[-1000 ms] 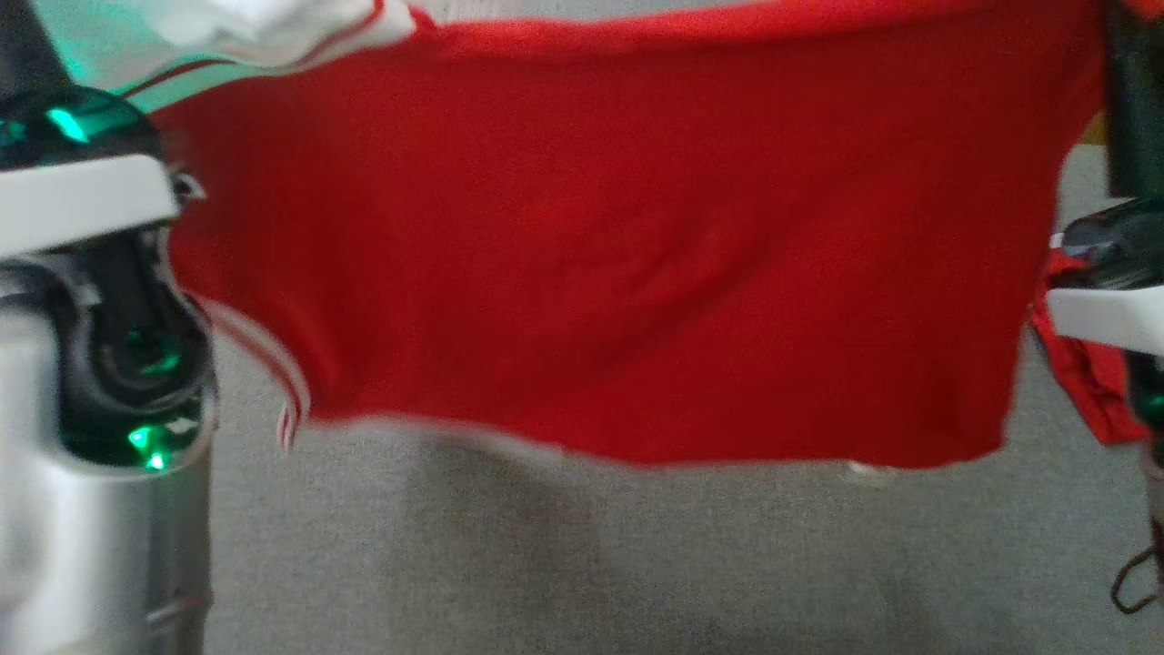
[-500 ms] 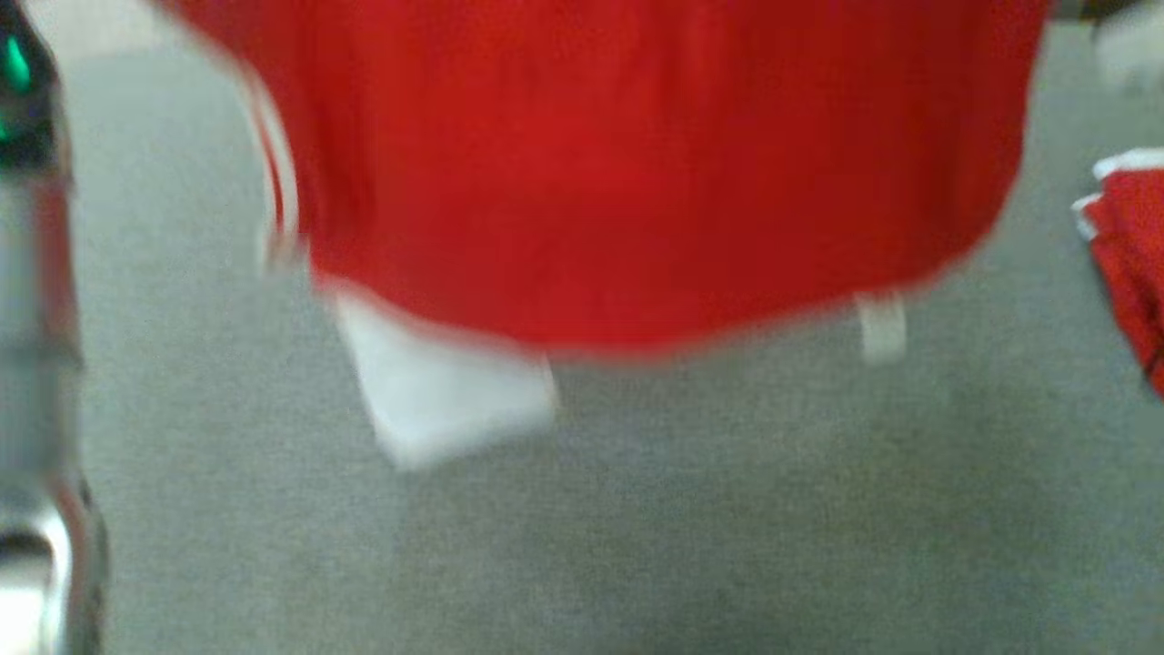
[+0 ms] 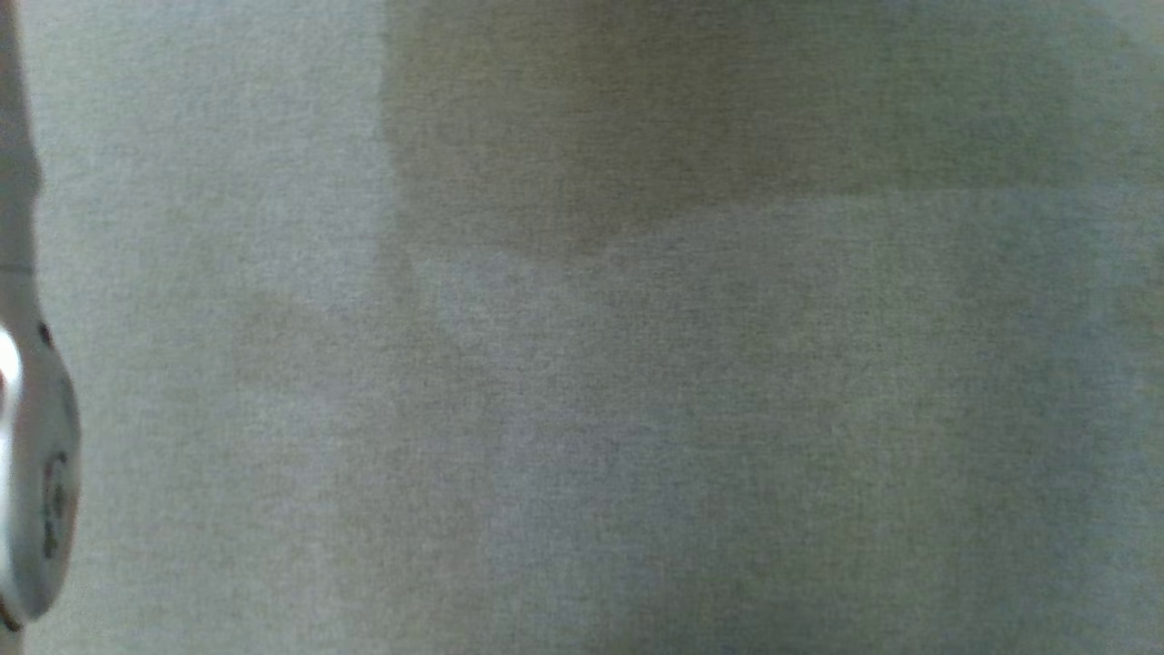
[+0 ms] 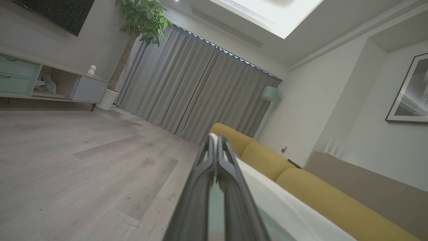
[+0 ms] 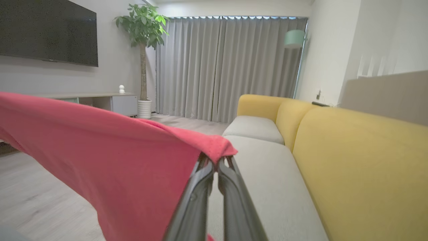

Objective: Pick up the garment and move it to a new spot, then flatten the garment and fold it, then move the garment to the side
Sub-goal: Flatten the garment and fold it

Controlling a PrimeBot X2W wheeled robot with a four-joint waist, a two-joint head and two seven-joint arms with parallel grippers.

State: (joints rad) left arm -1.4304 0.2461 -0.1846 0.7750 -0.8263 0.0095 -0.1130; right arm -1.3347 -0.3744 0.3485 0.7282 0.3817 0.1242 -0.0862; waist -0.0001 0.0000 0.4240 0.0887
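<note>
Cloth lands flat if you lower both sides together: left gripper (image 4: pixel 215 142) pinches the white edge (image 4: pixel 267 197), right gripper (image 5: pixel 217 164) a corner of the soft red cloth garment (image 5: pixel 117 160), up over the grey sofa seat (image 5: pixel 264 174).

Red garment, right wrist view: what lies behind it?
Behind the red garment, pinched in the right gripper, wood floor and a TV cabinet show past its edges; the rest is covered.

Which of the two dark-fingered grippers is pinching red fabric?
The right gripper: its shut fingertips clamp a corner of the red fabric garment. The left gripper pinches white cloth instead.
</note>
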